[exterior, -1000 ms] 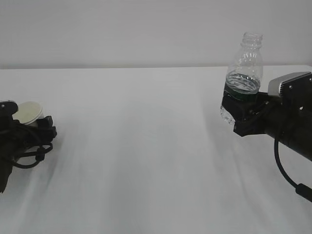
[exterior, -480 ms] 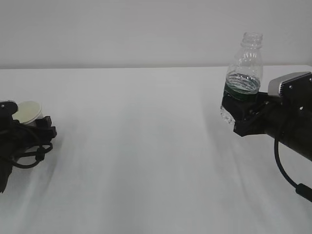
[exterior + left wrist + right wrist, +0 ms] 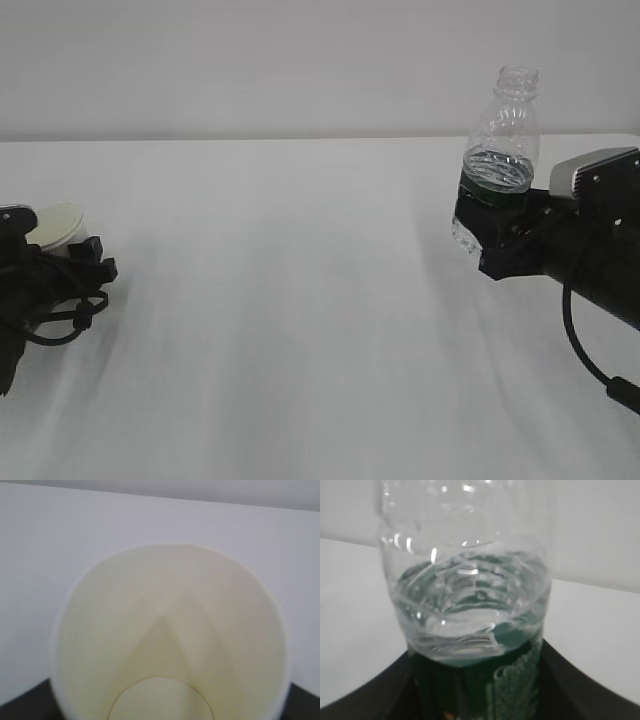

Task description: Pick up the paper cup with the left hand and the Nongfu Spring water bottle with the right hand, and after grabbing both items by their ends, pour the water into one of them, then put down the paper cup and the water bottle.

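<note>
Two tools shared the white surface (image 3: pixel 300 330), well apart at its opposite ends. The right hand's black tool (image 3: pixel 497 240) was clamped on the small clear ribbed plastic Nongfu Spring water bottle (image 3: pixel 500 150) at the dark green label band, holding it upright and clear of the surface, capless neck on top. The clear water (image 3: pixel 465 620) stood level just above the band, right over that tool's jaws.

The small white tapered paper cup (image 3: pixel 58 228) sat within the left hand's black cabled tool (image 3: pixel 70 268), low down by the surface; its cream inside filled the left wrist view, mouth open and empty. Whether that tool's jaws had pressed onto the cup wall or stood apart from it could not be told; only dark corners showed below the rim.

By judgement, the cup was very light and thin-walled: a hard squeeze would likely crumple it oval, so a gentle hold low on the body, near the stiffer base, looked safest. The bottle seemed heavier with water, its ribbed plastic somewhat springy and slick; gripping at the label band seemed sound, though squeezing could push water out of the open neck.
</note>
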### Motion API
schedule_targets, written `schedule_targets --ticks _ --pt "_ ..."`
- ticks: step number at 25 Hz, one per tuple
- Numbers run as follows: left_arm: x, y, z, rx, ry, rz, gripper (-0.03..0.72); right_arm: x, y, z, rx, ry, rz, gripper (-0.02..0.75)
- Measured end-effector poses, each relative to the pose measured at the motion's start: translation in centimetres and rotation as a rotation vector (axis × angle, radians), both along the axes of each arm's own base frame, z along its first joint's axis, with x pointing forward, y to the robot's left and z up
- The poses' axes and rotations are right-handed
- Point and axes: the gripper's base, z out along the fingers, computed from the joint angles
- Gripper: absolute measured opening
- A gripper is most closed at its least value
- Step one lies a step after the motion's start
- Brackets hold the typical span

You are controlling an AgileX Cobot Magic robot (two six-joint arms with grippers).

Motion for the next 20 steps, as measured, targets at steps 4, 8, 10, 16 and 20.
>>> schedule_targets --ticks 4,8,10,16,20 --pt "0.05 -0.04 0.04 0.000 -0.004 -0.003 0.471 0.00 0.00 0.00 0.000 0.000 0.000 0.411" --pt "0.05 -0.04 0.04 0.000 -0.004 -0.003 0.468 0.00 0.00 0.00 0.000 0.000 0.000 0.411" --pt "0.05 -0.05 0.04 0.001 -0.004 -0.006 0.465 0.00 0.00 0.00 0.000 0.000 0.000 0.411" --pt "0.06 -0.05 0.06 0.001 -0.006 -0.005 0.430 0.00 0.00 0.00 0.000 0.000 0.000 0.411" --pt "0.06 -0.05 0.06 0.001 -0.006 -0.005 0.427 0.00 0.00 0.00 0.000 0.000 0.000 0.410"
